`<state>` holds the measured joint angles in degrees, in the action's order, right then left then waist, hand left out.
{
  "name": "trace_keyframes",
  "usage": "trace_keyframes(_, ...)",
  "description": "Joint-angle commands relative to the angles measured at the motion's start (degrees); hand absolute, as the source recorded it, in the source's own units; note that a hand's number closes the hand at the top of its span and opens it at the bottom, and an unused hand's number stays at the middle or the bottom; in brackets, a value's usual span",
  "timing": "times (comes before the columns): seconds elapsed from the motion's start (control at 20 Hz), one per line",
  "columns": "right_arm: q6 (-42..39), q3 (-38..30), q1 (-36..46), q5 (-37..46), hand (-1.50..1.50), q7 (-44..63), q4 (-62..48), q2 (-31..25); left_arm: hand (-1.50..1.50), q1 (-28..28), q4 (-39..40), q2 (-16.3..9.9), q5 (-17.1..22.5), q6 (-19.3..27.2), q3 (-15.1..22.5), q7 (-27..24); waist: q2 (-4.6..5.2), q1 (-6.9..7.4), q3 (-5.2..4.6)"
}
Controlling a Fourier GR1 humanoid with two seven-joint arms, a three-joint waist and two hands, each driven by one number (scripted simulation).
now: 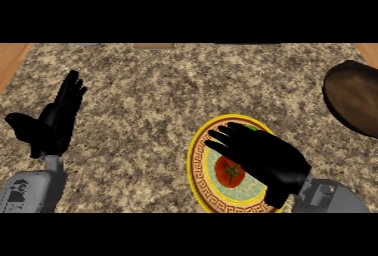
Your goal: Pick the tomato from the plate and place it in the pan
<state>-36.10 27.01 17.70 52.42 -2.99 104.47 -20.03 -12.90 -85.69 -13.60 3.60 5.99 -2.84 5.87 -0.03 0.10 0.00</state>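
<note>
Fingers [221,142] of the right hand [262,157] are being held relaxed, grasping nothing, over the tomato [229,173], which is lying just beneath them on the yellow-rimmed plate [198,165]. The pan [354,95] is being shown well beyond, on the speckled granite counter [162,90]. The left hand [52,122] is resting open, fingers up. No writing is being shown.

Speckled stone counter [170,90], matt dark pan [356,97], glossy tomato [229,173].

Tomato [229,173] on plate [198,165] front-ctr, pan [353,97] behind-right at counter [170,95] edge.
</note>
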Motion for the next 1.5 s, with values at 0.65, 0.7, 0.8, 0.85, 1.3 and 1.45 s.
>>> trace_keyframes(0.65,1.72,0.76,-0.81,12.67,-1.50,-5.17,-8.67,4.93,0.00,1.82,-1.27,1.09,-2.02,-2.19,-2.34,-0.37,-0.01,0.00,0.00)
trace_keyframes(0.7,2.89,1.84,4.28,13.72,-1.50,-3.32,-16.92,9.31,0.00,0.45,0.06,1.24,-2.24,-1.08,-2.80,-1.59,0.07,0.28,0.00)
trace_keyframes(0.8,2.56,2.73,1.45,15.15,-1.50,-4.13,-15.60,9.09,0.00,-0.11,-0.51,2.54,-2.91,-0.77,-1.76,0.16,0.03,0.03,0.00)
trace_keyframes(0.85,0.30,1.92,-0.35,14.85,-1.50,-4.08,-12.61,7.71,0.00,-0.40,1.60,2.12,-2.60,-2.07,-2.36,-1.89,0.02,-0.11,0.00)
trace_keyframes(1.3,8.28,4.44,-0.68,18.72,1.50,-14.58,-17.15,6.04,0.00,-1.92,3.56,2.94,-3.49,-2.22,-2.47,-1.47,0.03,-0.12,0.00)
trace_keyframes(1.45,3.44,2.74,2.38,18.76,1.50,-14.54,-16.00,8.19,0.00,-1.12,0.07,1.54,-2.51,-2.87,-4.00,0.59,-0.02,-0.02,0.00)
